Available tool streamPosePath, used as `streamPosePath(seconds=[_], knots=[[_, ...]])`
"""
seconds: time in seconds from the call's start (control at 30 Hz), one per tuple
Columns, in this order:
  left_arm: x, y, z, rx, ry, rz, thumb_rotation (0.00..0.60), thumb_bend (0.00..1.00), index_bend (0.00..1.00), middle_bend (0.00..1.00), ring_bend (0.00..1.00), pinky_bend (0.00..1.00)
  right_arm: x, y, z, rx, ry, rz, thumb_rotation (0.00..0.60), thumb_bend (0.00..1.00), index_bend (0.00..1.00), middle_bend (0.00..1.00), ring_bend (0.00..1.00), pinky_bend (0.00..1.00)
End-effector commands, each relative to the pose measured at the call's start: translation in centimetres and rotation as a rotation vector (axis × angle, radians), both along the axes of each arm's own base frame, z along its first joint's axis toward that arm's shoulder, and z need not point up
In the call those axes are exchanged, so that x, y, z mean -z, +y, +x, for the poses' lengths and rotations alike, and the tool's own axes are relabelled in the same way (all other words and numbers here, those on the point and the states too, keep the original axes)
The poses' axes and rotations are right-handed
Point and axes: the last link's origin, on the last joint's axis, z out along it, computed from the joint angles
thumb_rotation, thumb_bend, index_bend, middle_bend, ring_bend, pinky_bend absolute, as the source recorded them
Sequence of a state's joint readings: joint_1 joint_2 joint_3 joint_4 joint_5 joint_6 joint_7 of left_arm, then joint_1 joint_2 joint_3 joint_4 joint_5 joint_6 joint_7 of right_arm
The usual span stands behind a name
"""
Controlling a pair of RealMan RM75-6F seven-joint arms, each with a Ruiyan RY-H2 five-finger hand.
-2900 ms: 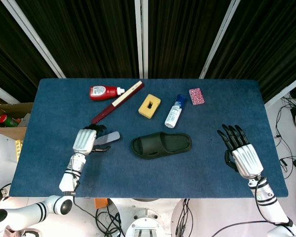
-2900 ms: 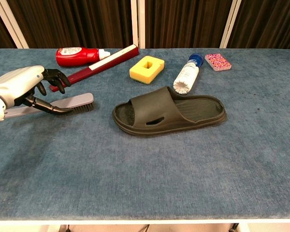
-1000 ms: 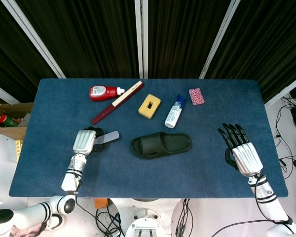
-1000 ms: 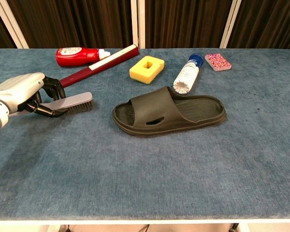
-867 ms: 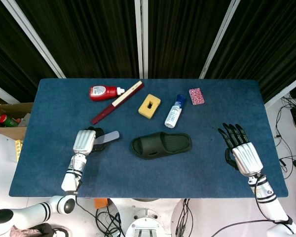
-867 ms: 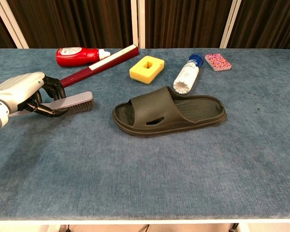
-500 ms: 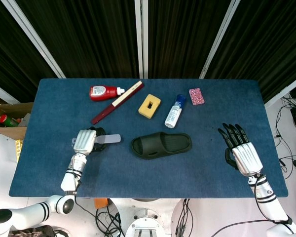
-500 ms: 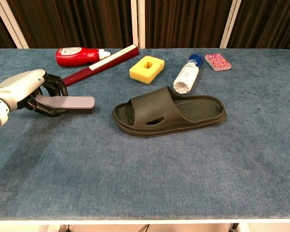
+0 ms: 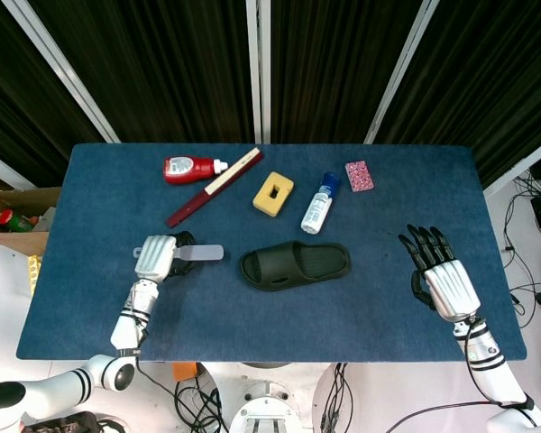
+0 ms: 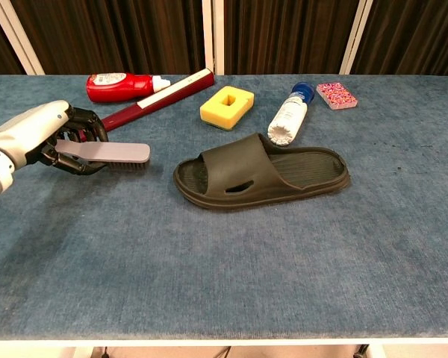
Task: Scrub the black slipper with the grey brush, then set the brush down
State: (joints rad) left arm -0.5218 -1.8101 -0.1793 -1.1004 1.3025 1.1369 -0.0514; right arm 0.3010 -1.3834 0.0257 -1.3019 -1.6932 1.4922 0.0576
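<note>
The black slipper [image 9: 295, 264] [image 10: 262, 172] lies on its sole in the middle of the blue table, toe end to the left. My left hand [image 9: 155, 257] [image 10: 41, 136] grips the handle of the grey brush [image 9: 201, 253] [image 10: 112, 154], which is held level just above the cloth with its bristles down and its head pointing right toward the slipper. A gap of bare table separates the brush head from the slipper's toe. My right hand [image 9: 439, 275] rests open at the right side of the table, fingers spread, holding nothing; the chest view does not show it.
Behind the slipper lie a yellow sponge [image 9: 273, 193] [image 10: 227, 106], a white bottle with a blue cap [image 9: 318, 205] [image 10: 289, 115], a pink patterned box [image 9: 359, 175] [image 10: 337, 95], a red bottle [image 9: 189, 168] [image 10: 122, 86] and a dark red stick [image 9: 214, 187] [image 10: 154, 99] close behind my left hand.
My left hand closed on the brush handle, lifted the brush off the cloth and turned it level, its head shifting slightly toward the slipper. The right hand stayed still.
</note>
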Motion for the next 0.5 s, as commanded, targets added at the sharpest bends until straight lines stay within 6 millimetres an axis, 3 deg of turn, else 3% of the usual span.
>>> streamPosePath(seconds=[0.03, 0.3, 0.5], knots=[[-0.31, 0.17, 0.04, -0.011, -0.081, -0.002, 0.6, 0.43, 0.8, 0.85, 0.67, 0.76, -0.01, -0.01, 0.02, 0.0, 0.0, 0.0, 0.576, 0.78, 0.0, 0.0, 0.0, 0.0], [-0.9, 0.29, 0.04, 0.016, -0.129, 0.021, 0.6, 0.45, 0.91, 0.99, 0.81, 0.85, 0.04, -0.05, 0.16, -0.001, -0.001, 0.001, 0.578, 0.77, 0.0, 0.0, 0.0, 0.0], [-1.11, 0.32, 0.03, 0.036, -0.131, 0.026, 0.6, 0.46, 0.93, 1.0, 0.93, 0.91, 0.2, -0.07, 0.25, -0.003, 0.0, 0.004, 0.578, 0.76, 0.0, 0.0, 0.0, 0.0]])
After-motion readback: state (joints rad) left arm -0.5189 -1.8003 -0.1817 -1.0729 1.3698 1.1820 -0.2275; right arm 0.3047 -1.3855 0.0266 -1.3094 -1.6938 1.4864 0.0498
